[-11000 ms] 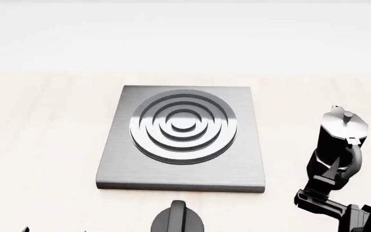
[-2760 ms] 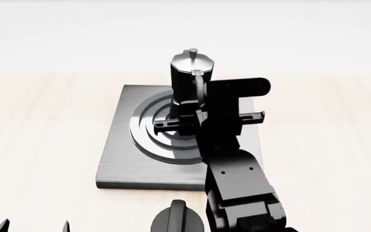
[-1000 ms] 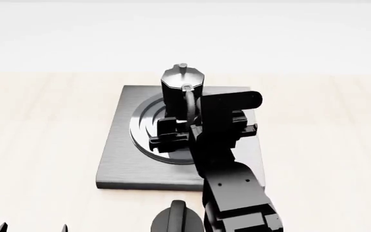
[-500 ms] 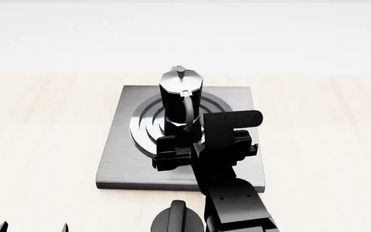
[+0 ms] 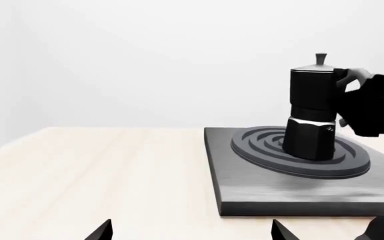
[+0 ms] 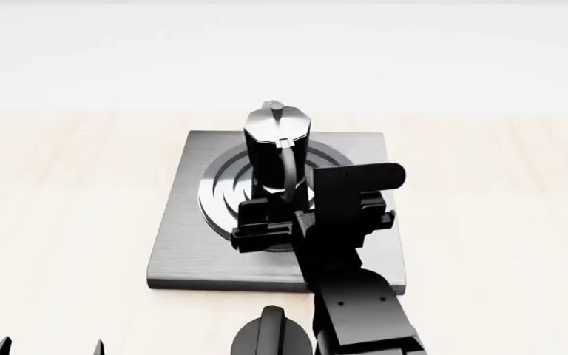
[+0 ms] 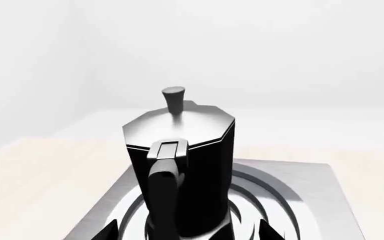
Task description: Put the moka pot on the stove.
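**Currently: Moka Pot Seated on Burner, Right Gripper Released**

The moka pot (image 6: 278, 151) stands upright on the raised ring burner at the centre of the stove (image 6: 180, 251). In the left wrist view its base rests flat on the concentric rings, with the lid and small knob at the top. The curved handle faces the robot.

The right gripper (image 6: 274, 222) sits just in front of the pot, low over the near half of the burner. In the right wrist view both fingertips (image 7: 108, 231) appear well apart, one on each side of the handle, with clear space between each tip and the pot. The jaws are spread and grasp nothing.

The stove lies flat on the pale wooden table (image 6: 57, 222), its front edge toward the robot. A short black knob (image 6: 272, 339) stands on the table just in front of that edge.

The left gripper (image 5: 188, 231) hangs low over the table, well apart from the stove. Only its two fingertips show, set wide apart, with nothing between them.
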You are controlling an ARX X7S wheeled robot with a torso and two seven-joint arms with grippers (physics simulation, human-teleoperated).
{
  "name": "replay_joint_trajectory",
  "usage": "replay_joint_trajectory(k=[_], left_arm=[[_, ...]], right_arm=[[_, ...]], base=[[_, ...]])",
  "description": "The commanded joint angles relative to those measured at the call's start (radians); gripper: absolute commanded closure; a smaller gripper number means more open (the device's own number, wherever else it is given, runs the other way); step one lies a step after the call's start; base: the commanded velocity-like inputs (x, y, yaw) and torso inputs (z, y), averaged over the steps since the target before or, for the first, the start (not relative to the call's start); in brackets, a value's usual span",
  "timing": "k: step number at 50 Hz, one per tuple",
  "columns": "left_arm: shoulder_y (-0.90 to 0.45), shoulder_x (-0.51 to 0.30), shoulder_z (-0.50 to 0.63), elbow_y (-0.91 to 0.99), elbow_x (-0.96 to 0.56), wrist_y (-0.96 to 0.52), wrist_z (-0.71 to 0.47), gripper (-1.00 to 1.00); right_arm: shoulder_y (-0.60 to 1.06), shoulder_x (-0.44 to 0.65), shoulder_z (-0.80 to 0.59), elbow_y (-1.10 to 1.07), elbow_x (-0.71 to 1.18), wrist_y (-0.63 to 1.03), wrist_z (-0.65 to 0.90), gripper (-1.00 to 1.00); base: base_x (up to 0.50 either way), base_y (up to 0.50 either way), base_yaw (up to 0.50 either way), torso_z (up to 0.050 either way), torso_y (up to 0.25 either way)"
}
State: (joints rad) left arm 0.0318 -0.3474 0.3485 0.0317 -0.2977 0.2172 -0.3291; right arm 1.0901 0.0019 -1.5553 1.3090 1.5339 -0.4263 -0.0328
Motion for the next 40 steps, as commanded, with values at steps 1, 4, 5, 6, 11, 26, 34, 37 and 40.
replay_joint_trajectory(k=[1, 4, 5, 6, 11, 26, 34, 37, 40], left_arm=[[0.014, -0.008, -0.001, 0.046, -0.003, 0.002, 0.008, -1.0], [0.015, -0.009, 0.0, 0.048, -0.003, 0.002, 0.007, -1.0], [0.016, -0.01, 0.0, 0.049, -0.002, 0.003, 0.006, -1.0], [0.016, -0.01, 0.0, 0.049, -0.002, 0.003, 0.006, -1.0], [0.02, -0.012, 0.001, 0.059, -0.002, 0.002, 0.003, -1.0], [0.01, -0.014, 0.003, 0.056, -0.006, -0.001, 0.003, -1.0], [0.01, -0.015, 0.004, 0.058, -0.008, -0.001, 0.002, -1.0], [0.013, -0.017, 0.004, 0.063, -0.008, 0.0, 0.0, -1.0], [0.013, -0.017, 0.005, 0.062, -0.008, 0.001, 0.0, -1.0]], right_arm=[[-0.014, -0.002, 0.009, -0.007, -0.016, -0.044, -0.001, -1.0], [-0.017, -0.002, 0.01, -0.005, -0.019, -0.07, 0.003, -1.0], [-0.019, -0.002, 0.011, -0.006, -0.018, -0.073, -0.001, -1.0], [-0.02, -0.002, 0.013, -0.006, -0.016, -0.079, -0.005, -1.0], [-0.018, -0.002, 0.019, -0.005, -0.004, -0.098, -0.024, -1.0], [-0.019, -0.001, 0.024, -0.011, -0.001, -0.187, -0.034, -1.0], [-0.018, 0.095, 0.006, -0.201, -0.035, -0.228, 0.063, -1.0], [-0.014, 0.143, -0.004, -0.292, -0.053, -0.239, 0.114, -1.0], [-0.012, 0.169, -0.01, -0.343, -0.065, -0.245, 0.142, -1.0]], base=[[0.0, 0.0, 0.0, 0.0, 0.0], [0.0, 0.0, 0.0, 0.0, 0.0], [0.0, 0.0, 0.0, 0.0, 0.0], [0.0, 0.0, 0.0, 0.0, 0.0], [0.0, 0.0, 0.0, 0.0, 0.0], [0.0, 0.0, 0.0, 0.0, 0.0], [0.0, 0.0, 0.0, 0.0, 0.0], [0.0, 0.0, 0.0, 0.0, 0.0], [0.0, 0.0, 0.0, 0.0, 0.0]])
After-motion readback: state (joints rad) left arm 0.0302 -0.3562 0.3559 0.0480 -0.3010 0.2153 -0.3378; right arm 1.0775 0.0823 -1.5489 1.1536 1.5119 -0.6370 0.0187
